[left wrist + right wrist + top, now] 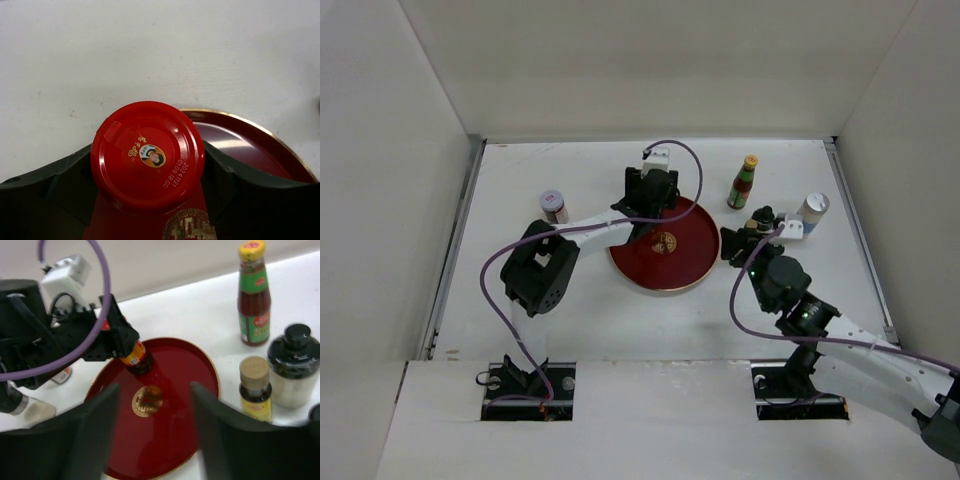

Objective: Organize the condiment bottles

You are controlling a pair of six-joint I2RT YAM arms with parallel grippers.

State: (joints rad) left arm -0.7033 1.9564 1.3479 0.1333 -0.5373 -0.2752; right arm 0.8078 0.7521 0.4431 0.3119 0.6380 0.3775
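My left gripper [654, 196] is shut on a red-capped jar [147, 155], holding it over the far part of the red round tray [692, 262]. In the right wrist view the jar [137, 358] is tilted, with its base at or just above the tray floor. My right gripper [156, 412] is open and empty above the tray's near right side [732, 245]. A yellow-capped red sauce bottle [744, 182] stands right of the tray. A white blue-banded shaker [812, 211] is further right. A grey-lidded spice jar [554, 206] stands left of the tray.
A small tan-capped dark bottle [255, 389] and a black-lidded jar [295, 365] stand close to my right gripper's right side. The tray has a gold emblem [147, 401] in its centre. White walls enclose the table on three sides.
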